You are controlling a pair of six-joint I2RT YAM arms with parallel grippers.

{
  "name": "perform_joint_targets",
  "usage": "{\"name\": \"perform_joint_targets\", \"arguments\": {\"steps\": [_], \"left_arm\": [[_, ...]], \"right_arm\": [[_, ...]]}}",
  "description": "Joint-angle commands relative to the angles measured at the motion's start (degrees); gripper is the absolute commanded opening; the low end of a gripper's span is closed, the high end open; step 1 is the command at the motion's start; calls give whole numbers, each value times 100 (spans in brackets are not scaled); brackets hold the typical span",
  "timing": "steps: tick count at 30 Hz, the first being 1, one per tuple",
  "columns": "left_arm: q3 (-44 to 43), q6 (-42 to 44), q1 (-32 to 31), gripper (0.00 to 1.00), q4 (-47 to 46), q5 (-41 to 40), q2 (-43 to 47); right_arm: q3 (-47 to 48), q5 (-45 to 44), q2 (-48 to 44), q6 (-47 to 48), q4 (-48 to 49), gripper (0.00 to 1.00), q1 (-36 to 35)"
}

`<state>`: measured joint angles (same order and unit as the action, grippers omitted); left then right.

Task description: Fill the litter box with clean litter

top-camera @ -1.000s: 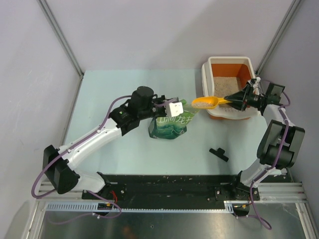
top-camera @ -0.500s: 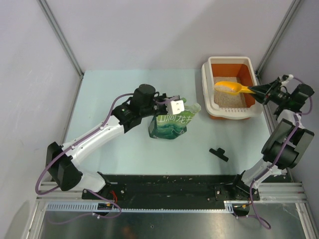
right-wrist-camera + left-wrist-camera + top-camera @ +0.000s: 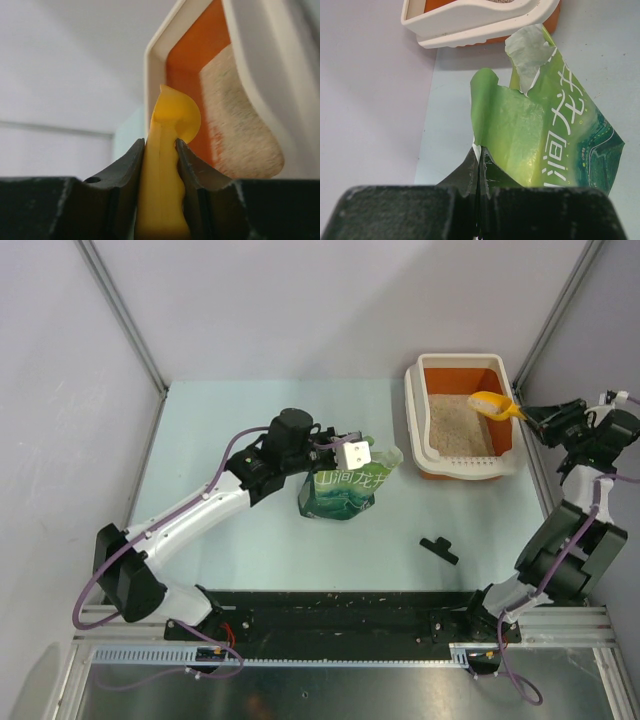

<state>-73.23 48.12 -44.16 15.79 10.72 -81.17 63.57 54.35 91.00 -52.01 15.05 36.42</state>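
Right tool (image 3: 160, 146) grips the scoop (image 3: 172, 115), pale litter in its bowl; left tool (image 3: 479, 157) pinches the bag (image 3: 545, 140).

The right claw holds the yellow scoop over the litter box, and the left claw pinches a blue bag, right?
Nearly. The bag is green, not blue; the left wrist view shows it. The left claw does pinch it, and the right claw holds the yellow scoop over the litter box.

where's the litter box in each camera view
Top external: litter box at upper right.
Left wrist: litter box along the top edge, beyond the green bag.
Right wrist: litter box at upper right, behind the scoop.
Shared landmark: its wide white rim.
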Motion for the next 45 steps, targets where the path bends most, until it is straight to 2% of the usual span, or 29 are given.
{"name": "perform_joint_targets", "arguments": {"steps": [1, 2, 3, 4, 5, 10, 12, 15, 17, 18, 19, 24, 28, 32, 33, 37, 45], "left_arm": [[-200, 58, 13, 0, -164, 158, 22], [-157, 66, 13, 0, -173, 158, 39], [-122, 66, 13, 0, -156, 176, 83], [-95, 66, 22, 0, -164, 193, 109], [-25, 84, 13, 0, -155, 211, 136], [81, 66, 22, 0, -155, 325, 259], [55, 49, 22, 0, -155, 404, 259], [-24, -4, 22, 0, -164, 492, 198], [-86, -39, 22, 0, -164, 519, 145], [-103, -57, 22, 0, -173, 536, 127], [-104, -66, 22, 0, -173, 536, 127], [-104, -57, 22, 0, -164, 545, 127], [-112, -4, 22, 0, -164, 536, 162], [-121, 13, 30, 0, -182, 431, 171], [-121, 5, 30, 0, -182, 396, 180], [-183, -145, 30, 0, -217, 203, 119], [-156, -241, 30, 0, -226, 150, 224]], "right_arm": [[164, -2389, -899, 2254, -1135, 0, -582], [217, -2690, -943, 2518, -1345, 0, -749], [339, -3041, -970, 3173, -1451, 0, -1142], [358, -3636, -1022, 3397, -1470, 0, -1303], [375, -3790, -1032, 3634, -1426, 0, -1426], [595, -5336, -988, 6067, -1628, 0, -2639], [595, -5854, -979, 6701, -1575, 0, -2842], [612, -6050, -1058, 7476, -1391, 0, -2939], [743, -5613, -1267, 7635, -1722, 0, -2887], [814, -4888, -1382, 7609, -1872, 0, -2843], [928, -4533, -1488, 7531, -2048, 0, -2825], [1946, -2091, -1954, 6732, -3945, 0, -3000], [2194, -726, -2165, 6571, -5438, 0, -3202], [2274, -364, -2359, 7124, -6258, 0, -3431], [2326, -285, -2333, 7569, -6451, 0, -3519], [2835, -267, -1886, 8538, -7707, 0, -3799], [2942, -627, -1559, 9023, -7745, 0, -4389]]}}
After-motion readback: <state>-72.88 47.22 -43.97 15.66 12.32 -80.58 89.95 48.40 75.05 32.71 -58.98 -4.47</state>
